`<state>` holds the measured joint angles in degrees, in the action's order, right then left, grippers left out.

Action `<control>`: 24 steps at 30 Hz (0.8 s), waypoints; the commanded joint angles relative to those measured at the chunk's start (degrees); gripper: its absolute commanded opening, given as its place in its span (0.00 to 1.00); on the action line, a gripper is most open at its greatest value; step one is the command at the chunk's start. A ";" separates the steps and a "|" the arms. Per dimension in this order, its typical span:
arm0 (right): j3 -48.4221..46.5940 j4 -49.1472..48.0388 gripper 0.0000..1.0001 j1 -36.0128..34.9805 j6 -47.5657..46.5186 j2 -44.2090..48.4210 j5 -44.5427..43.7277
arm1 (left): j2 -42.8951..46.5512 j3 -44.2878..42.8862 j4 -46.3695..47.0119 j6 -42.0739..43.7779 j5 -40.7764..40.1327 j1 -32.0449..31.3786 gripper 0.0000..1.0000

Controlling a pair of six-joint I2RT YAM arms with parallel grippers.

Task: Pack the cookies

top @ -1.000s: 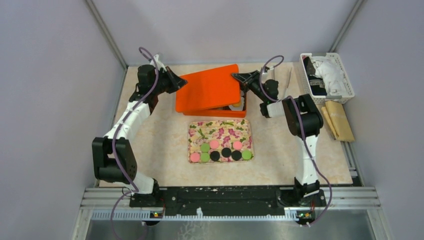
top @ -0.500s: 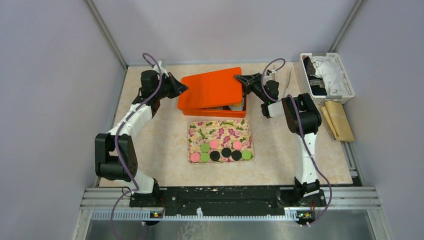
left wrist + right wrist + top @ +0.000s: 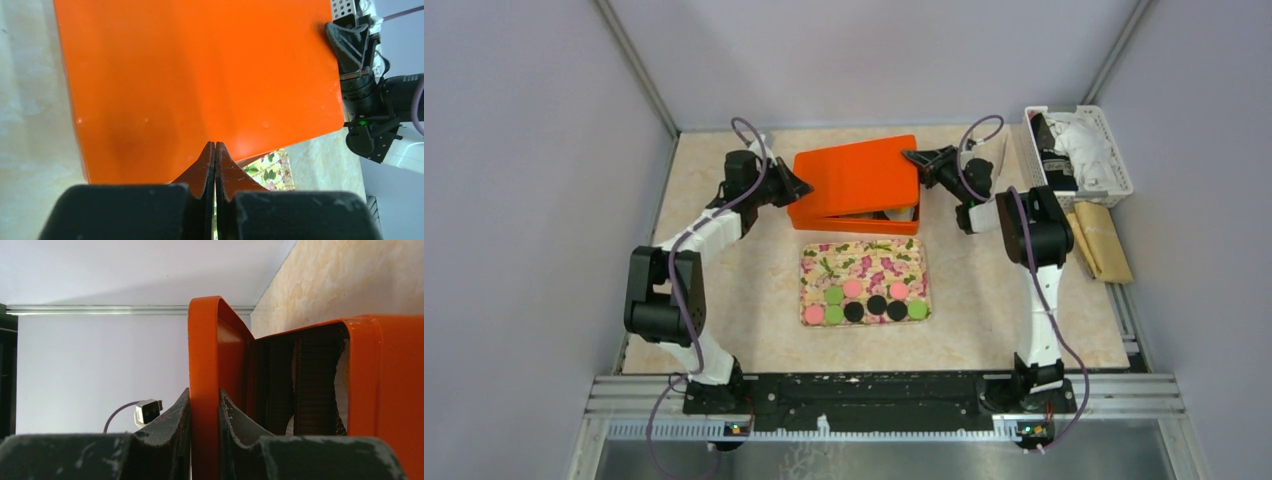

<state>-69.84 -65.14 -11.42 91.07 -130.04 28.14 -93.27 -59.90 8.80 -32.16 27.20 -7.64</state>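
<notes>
While the orange lid (image 3: 202,340) is pinched at its rim by the right end effector (image 3: 204,396) and held ajar over the orange box (image 3: 852,226), the left end effector (image 3: 215,146) is clenched on nothing at the lid's 9 o'clock edge. The cookies (image 3: 865,302) are laid on the floral tray (image 3: 864,258), at 6 o'clock from the box on the worktop (image 3: 754,300).

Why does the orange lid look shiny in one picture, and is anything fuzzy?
Left wrist view: light bounces off the glossy orange lid, leaving pale glare patches near its lower edge. Right wrist view: the right gripper, very close to the camera, looks soft. Top view: even light, sharp, faint shadows.
</notes>
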 commanded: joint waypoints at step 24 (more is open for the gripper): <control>4.03 -1.60 0.47 4.94 -4.81 3.31 2.97 | -10.54 2.70 8.04 -1.72 4.69 -7.21 0.00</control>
<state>-65.98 -64.25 -8.05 88.40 -130.41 30.35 -102.54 -58.04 14.55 -33.41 30.28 -14.17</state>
